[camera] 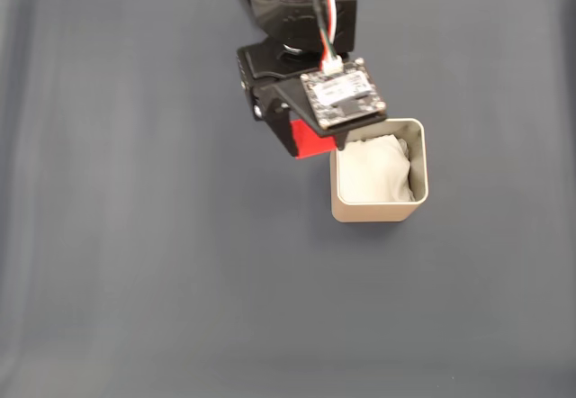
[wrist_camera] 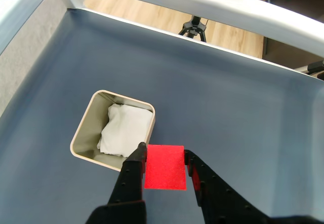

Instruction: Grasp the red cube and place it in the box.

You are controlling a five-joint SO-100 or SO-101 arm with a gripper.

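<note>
Cube count is one: a single red cube (wrist_camera: 164, 166) sits clamped between my two black fingers (wrist_camera: 132, 176), one pressing each side, so my gripper (wrist_camera: 165, 159) is closed on it and carries it above the dark blue-grey table (wrist_camera: 243, 112). One box (wrist_camera: 82, 133) stands on that table, beige, with one wad of white padding (wrist_camera: 125, 129) inside. In the wrist view the cube hangs just beside the box's near corner; whether it overlaps the rim I cannot quite tell. In the fixed view the cube (camera: 310, 139) shows under my wrist's circuit board (camera: 342, 94), at the box's (camera: 378, 209) left edge.
</note>
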